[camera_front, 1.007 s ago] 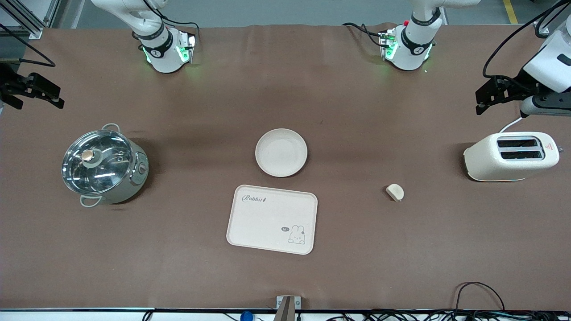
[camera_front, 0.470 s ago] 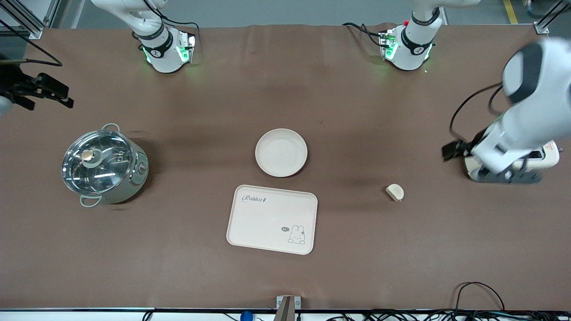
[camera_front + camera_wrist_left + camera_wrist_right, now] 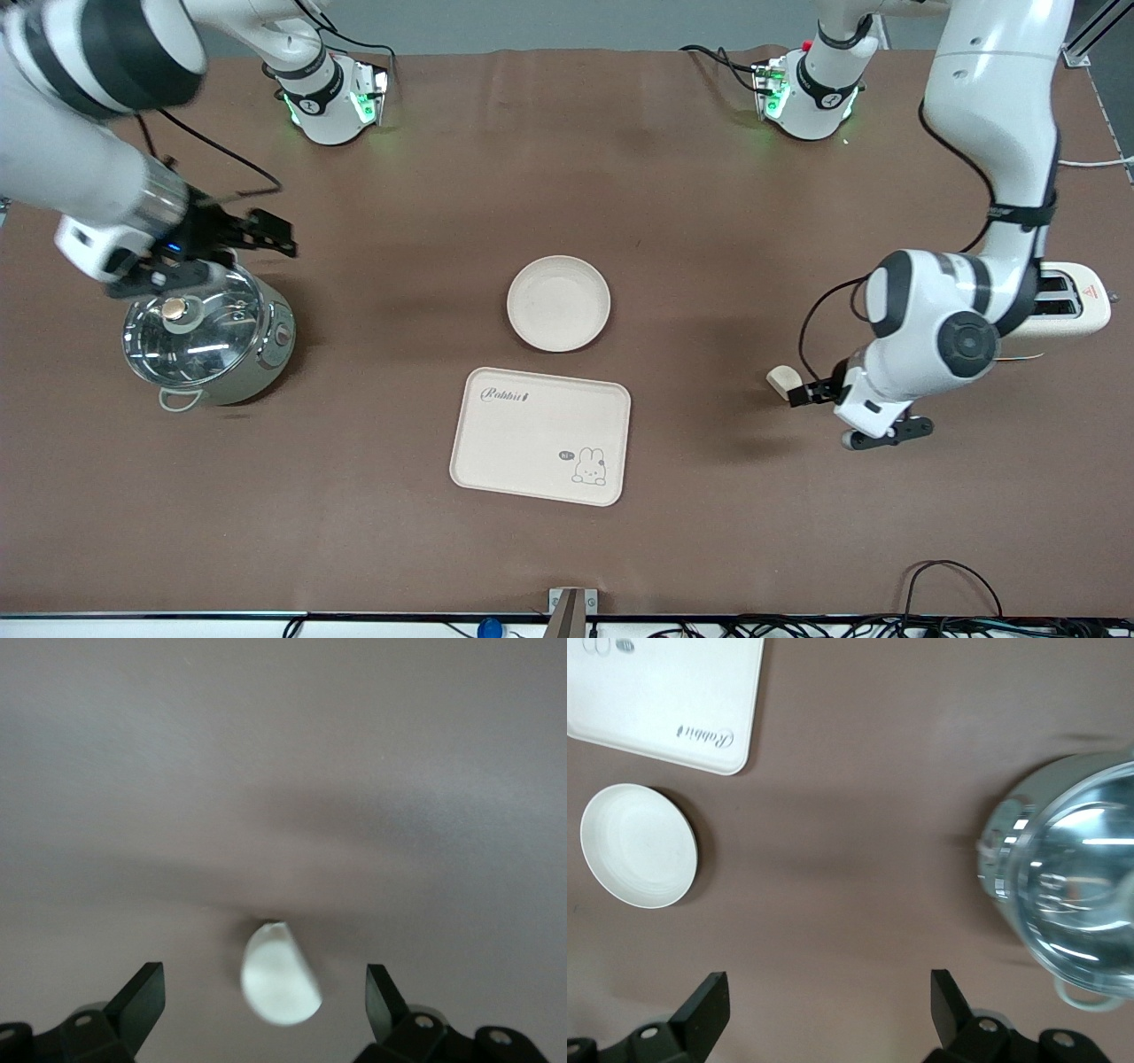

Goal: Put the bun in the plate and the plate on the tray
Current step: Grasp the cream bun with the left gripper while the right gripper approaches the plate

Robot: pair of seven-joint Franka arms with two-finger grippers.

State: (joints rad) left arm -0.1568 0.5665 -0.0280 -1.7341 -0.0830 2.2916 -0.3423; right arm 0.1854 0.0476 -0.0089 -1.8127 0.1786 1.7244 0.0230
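Note:
The bun (image 3: 780, 381) lies on the brown table toward the left arm's end. My left gripper (image 3: 810, 392) hangs low right beside it, open and empty; in the left wrist view the bun (image 3: 280, 974) sits between the spread fingers of the gripper (image 3: 266, 994), not touched. The round plate (image 3: 558, 302) lies at mid-table, with the Rabbit tray (image 3: 540, 434) nearer to the front camera. My right gripper (image 3: 268, 237) is open and empty over the table beside the pot. The right wrist view shows the plate (image 3: 638, 846), the tray (image 3: 664, 700) and the open gripper (image 3: 830, 997).
A steel pot with a glass lid (image 3: 205, 332) stands toward the right arm's end, and also shows in the right wrist view (image 3: 1072, 895). A cream toaster (image 3: 1067, 306) stands toward the left arm's end, partly hidden by the left arm.
Both arms swung in from the table's ends. The left gripper came down from above the toaster to beside the bun. The right gripper moved in over the pot's edge.

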